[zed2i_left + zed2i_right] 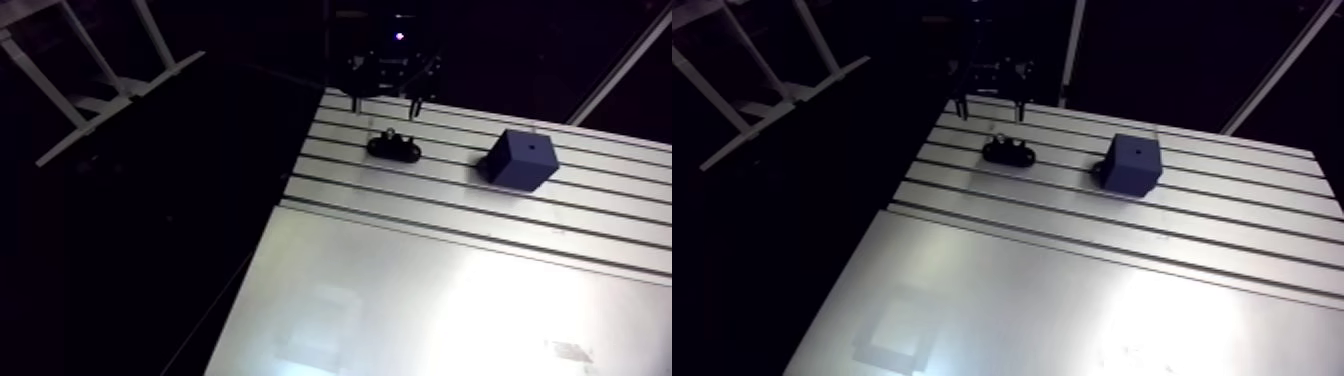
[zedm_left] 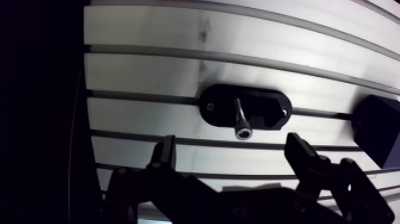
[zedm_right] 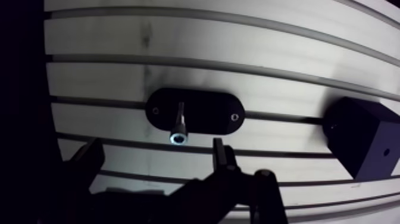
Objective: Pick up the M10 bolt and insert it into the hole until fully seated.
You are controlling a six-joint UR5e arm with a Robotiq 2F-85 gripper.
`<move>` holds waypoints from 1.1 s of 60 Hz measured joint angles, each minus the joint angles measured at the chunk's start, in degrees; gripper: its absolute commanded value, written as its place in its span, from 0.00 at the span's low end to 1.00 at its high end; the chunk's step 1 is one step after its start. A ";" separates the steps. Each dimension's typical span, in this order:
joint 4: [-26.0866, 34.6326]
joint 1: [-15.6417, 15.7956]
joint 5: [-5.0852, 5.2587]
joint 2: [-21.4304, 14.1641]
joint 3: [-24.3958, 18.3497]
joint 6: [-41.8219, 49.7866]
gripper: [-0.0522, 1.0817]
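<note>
With its jaws spread wide and holding nothing, the gripper (image 2: 231, 146) hovers low over one end of the slotted aluminium desk (image 1: 450, 290), poised above the part it has come for. The M10 bolt (image 2: 241, 122) stands upright, socket head up, in a black oval holder (image 2: 262, 110) fixed across one of the desk's slots. In the wrist view the bolt sits just ahead of the gripper and roughly in line with the gap between its jaws, but not yet between them. Well apart from the holder, further along the desk, stands a dark block (image 1: 522, 158) with the hole (image 1: 534, 147) in its top face.

The task appears to be at its first step, the approach to the pick: nothing is grasped and the bolt is untouched in its holder. The next move likely calls for a short advance and descent to bring the jaws to either side of the bolt just under its head, then a square, firm close. After that would come a straight lift clear of the holder, since a slanted pull could jam the shank or tip the bolt out of line before it is carried over to the block
</note>
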 measured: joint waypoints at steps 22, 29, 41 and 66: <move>-0.18 0.01 -0.28 0.19 0.60 0.02 0.16; -0.36 0.02 -0.77 0.24 0.93 0.04 0.20; -0.58 0.02 -1.27 0.29 1.38 0.05 0.25; -0.94 0.01 -1.40 0.59 1.60 0.05 0.35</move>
